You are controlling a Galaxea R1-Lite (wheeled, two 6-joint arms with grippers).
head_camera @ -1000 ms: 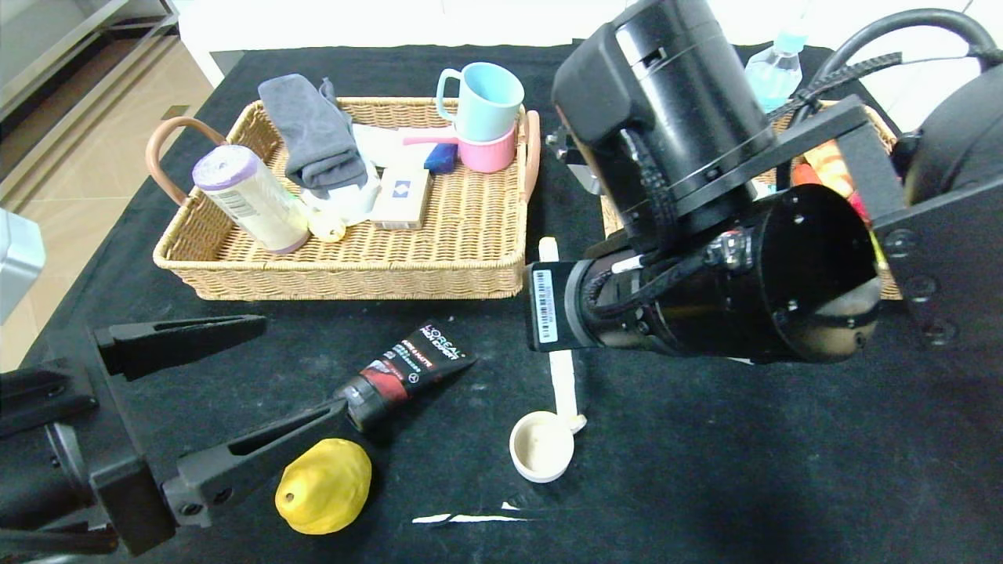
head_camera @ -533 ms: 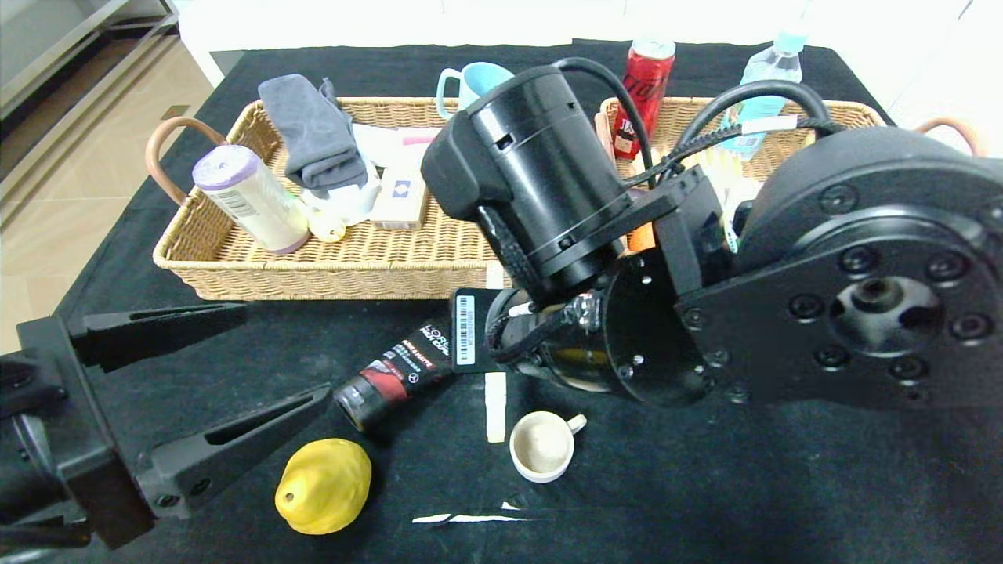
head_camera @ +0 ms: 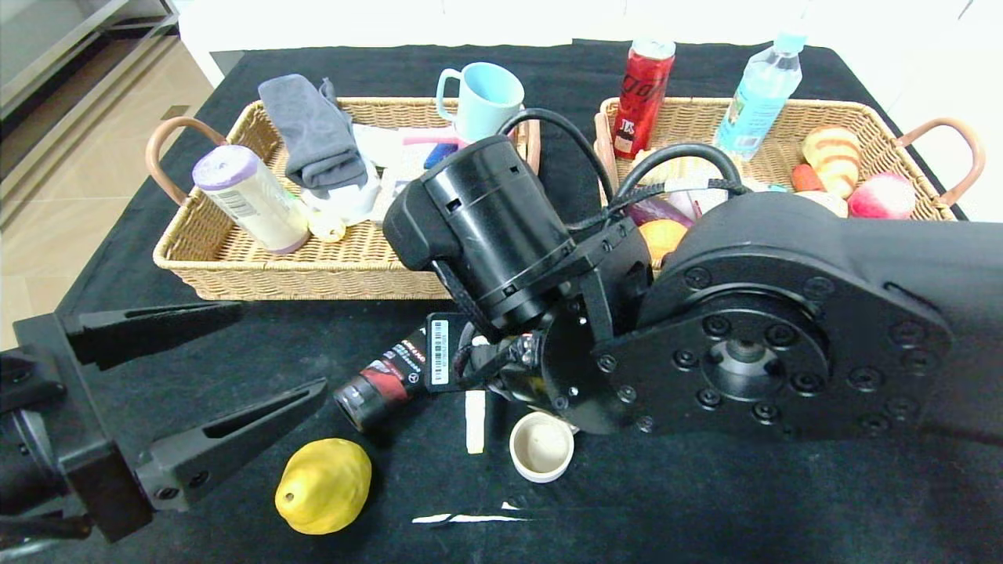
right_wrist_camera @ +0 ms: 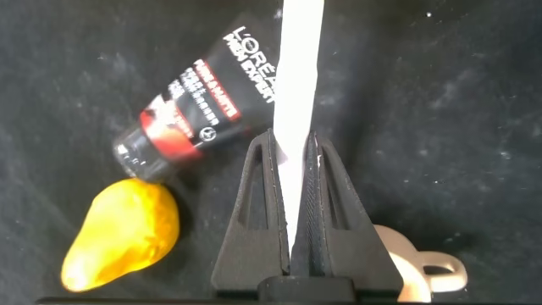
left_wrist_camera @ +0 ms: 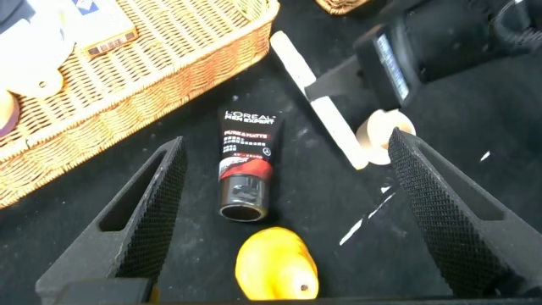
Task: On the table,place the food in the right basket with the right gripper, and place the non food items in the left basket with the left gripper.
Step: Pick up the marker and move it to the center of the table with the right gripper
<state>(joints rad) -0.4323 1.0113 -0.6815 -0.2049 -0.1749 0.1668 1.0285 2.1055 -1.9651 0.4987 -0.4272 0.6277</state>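
On a black-draped worktop (head_camera: 783, 501), the right gripper (right_wrist_camera: 292, 182) hangs low, its two fingers clenched on a long white marker pen (right_wrist_camera: 298, 76) that lies between a black and red cosmetic tube (head_camera: 385, 376) and a small cream cup (head_camera: 541, 446). The pen looks light, stiff and smooth, so it may slip; a hold near its middle seems steadiest. A bumpy yellow fruit (head_camera: 323, 486) sits near the front edge, looking firm and rounded. The left gripper (head_camera: 196, 392) waits beside it, fingers spread wide, holding nothing.
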